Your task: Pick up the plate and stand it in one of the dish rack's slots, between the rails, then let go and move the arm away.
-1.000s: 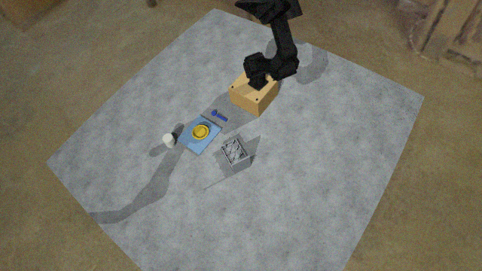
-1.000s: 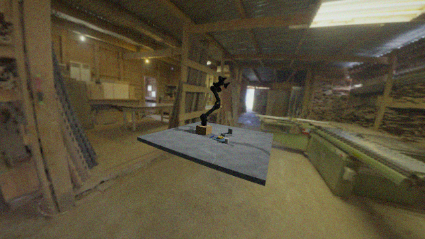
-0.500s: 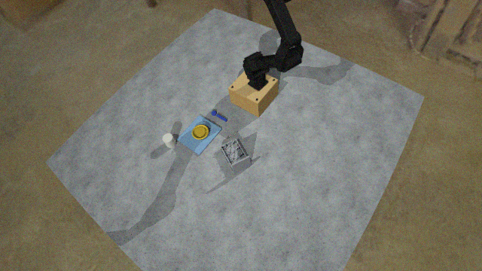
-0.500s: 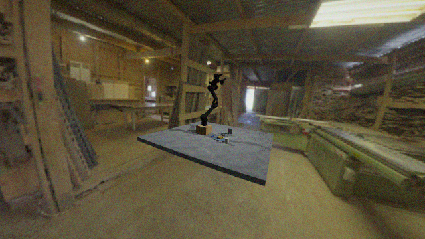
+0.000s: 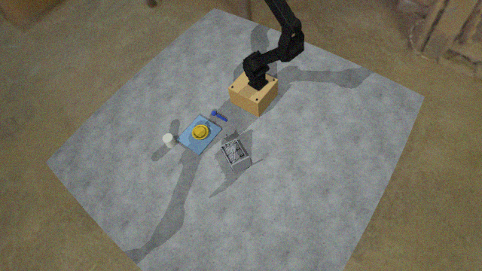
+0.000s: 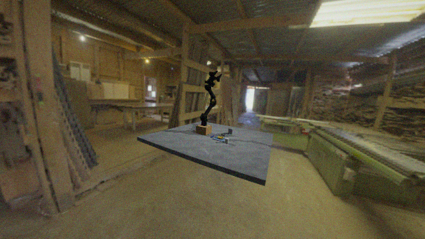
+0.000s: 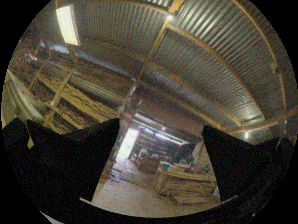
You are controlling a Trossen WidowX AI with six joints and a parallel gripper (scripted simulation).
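1. 1 big workshop surrounds us, timber-framed under a corrugated metal roof (image 6: 279,41) (image 7: 220,45), with daylight at a far doorway (image 6: 250,99).
2. Our grey, mottled desk (image 5: 320,169) (image 6: 206,149) carries everything, crossed by long shadows.
3. Our black arm (image 5: 291,41) (image 6: 212,99) rises from 1 wooden block (image 5: 245,99) (image 6: 203,130), high above the work. We judge this to be step 1, the approach, with pickup and racking still to do.
4. At its end the hand (image 6: 217,76) (image 7: 162,127) has its 2 fingers wide apart, nothing between them, facing the room. Next we should swing it down over the plate and line up on the rim.
5. The grey dish rack (image 5: 242,164) (image 6: 230,131) stands near the board; we cannot make out its slots well enough to choose 1.
6. 1 blue board (image 5: 188,137) (image 6: 215,139) lies flat under the plate.
7. Our yellow plate (image 5: 200,132) (image 6: 220,137) lies on it, so it must be turned upright before racking.
8. 1 white cylinder (image 5: 169,141) (image 6: 227,141) and 1 small blue utensil (image 5: 221,117) flank the board; we should skirt both.
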